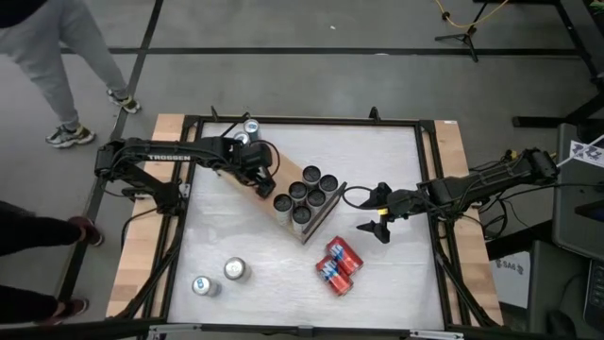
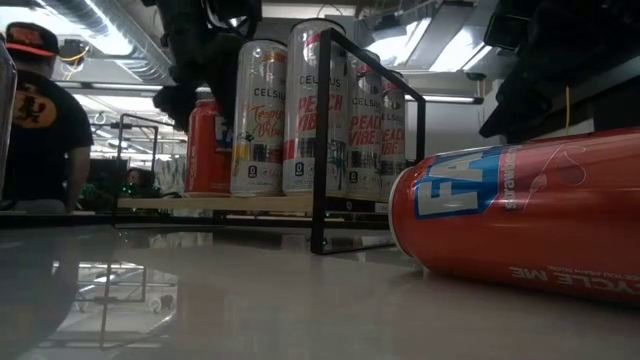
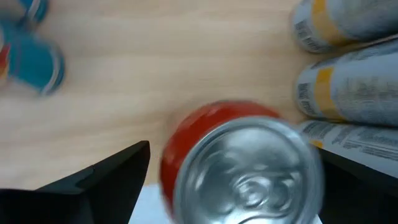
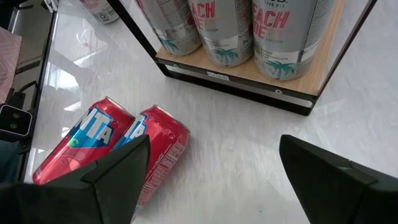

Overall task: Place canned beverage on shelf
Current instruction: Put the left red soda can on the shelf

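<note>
I see L end effector (image 1: 257, 174) over the shelf (image 1: 288, 176), fingers wide w/ a red can (image 3: 239, 163) upright between them on the board, silver cans (image 1: 307, 195) just beside. R end effector (image 1: 379, 219) open, empty, hovering near two red cans (image 1: 339, 264) lying on table (image 1: 264, 274).

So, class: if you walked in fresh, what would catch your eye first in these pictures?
A cluster of tall silver cans stands upright on the wooden shelf mid-table. The left pincer hangs open around a red can standing on that shelf. Two red cans lie on their sides near the open right pincer.
</note>
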Motion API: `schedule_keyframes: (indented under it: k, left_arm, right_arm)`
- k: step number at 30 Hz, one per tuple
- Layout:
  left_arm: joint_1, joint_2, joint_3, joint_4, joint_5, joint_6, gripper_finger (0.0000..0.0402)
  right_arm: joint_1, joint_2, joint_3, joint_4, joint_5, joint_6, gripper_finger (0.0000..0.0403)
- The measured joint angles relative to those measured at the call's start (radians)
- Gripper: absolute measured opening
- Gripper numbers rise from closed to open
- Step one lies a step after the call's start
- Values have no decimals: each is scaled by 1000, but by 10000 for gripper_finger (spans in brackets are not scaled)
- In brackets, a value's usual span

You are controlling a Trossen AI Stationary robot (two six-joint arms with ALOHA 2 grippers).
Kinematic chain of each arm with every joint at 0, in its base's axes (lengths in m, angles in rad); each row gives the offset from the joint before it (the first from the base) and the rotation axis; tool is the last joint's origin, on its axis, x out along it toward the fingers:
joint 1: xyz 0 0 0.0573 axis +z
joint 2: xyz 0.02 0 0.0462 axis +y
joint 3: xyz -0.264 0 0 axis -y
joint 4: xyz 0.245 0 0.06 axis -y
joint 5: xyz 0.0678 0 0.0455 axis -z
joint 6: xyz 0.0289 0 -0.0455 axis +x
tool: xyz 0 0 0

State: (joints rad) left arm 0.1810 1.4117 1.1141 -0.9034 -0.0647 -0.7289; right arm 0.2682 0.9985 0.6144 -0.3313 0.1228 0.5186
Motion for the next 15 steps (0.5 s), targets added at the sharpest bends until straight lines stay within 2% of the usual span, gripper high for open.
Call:
schedule_keyframes:
  k: [6,15]
  left_arm:
    - [0,-1,0,-81,2,-122,382]
    - [-6,-1,0,-77,13,-249,380]
  right_arm:
    - [0,0,0,0,0,0,353]
    - [0,0,0,0,0,0,353]
